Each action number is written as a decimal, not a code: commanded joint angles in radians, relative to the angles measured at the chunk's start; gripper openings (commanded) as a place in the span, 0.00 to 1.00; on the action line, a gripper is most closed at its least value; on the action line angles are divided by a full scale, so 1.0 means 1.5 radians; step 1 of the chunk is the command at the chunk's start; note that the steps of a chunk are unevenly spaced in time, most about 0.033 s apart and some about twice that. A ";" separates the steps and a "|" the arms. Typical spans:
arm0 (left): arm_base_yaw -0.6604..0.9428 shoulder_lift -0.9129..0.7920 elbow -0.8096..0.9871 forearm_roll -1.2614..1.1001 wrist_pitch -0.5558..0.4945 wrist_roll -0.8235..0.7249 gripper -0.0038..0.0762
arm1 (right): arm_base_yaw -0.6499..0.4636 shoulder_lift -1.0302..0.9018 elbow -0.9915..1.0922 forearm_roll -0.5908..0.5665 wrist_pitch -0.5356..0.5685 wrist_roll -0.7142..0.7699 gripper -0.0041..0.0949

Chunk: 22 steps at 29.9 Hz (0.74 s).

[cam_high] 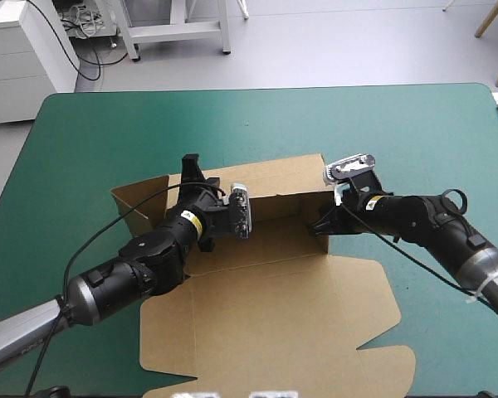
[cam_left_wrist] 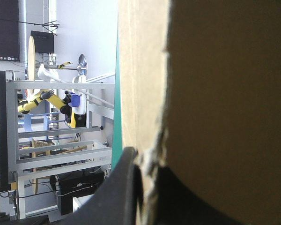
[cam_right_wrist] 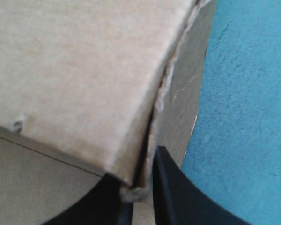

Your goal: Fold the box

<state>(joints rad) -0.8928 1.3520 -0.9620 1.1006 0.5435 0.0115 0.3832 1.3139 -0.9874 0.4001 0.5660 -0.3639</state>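
The brown box (cam_high: pixel 266 332) lies in the middle of the teal-green cover (cam_high: pixel 232 124), its back wall (cam_high: pixel 274 186) raised and the lid flat toward the table's front edge. My left gripper (cam_high: pixel 191 172) holds the left end of that wall. In the left wrist view the gripper (cam_left_wrist: pixel 152 187) is shut on the box, the board's edge (cam_left_wrist: pixel 140 93) running up from between the black fingers (cam_left_wrist: pixel 122 187). My right gripper (cam_high: pixel 319 224) holds the wall's right end. In the right wrist view the gripper (cam_right_wrist: pixel 138 192) is shut on the box, pinching a folded corner of board (cam_right_wrist: pixel 84 70).
A side flap (cam_high: pixel 137 203) of the box stands upright to the left of my left gripper. The lid's shaped tabs (cam_high: pixel 382 365) reach close to the table's front edge. Teal-green cover (cam_right_wrist: pixel 243 117) shows beside the right gripper.
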 commanded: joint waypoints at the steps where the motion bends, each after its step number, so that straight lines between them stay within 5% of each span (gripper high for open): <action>1: -0.012 -0.009 -0.002 -0.052 -0.045 -0.008 0.04 | 0.005 -0.013 -0.020 0.051 -0.040 -0.003 0.02; 12: -0.014 -0.010 -0.002 -0.052 -0.047 -0.008 0.07 | 0.005 -0.013 -0.020 0.051 -0.069 0.012 0.02; 20: -0.088 -0.034 -0.021 -0.049 -0.003 -0.008 0.52 | 0.005 -0.011 -0.020 0.049 -0.105 0.038 0.02; 22: -0.111 -0.041 -0.024 -0.049 0.015 -0.008 0.55 | 0.005 -0.008 -0.020 0.048 -0.110 0.039 0.02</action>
<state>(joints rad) -1.0093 1.3314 -0.9639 1.0321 0.5872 0.0115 0.3865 1.3261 -0.9854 0.4060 0.4929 -0.3126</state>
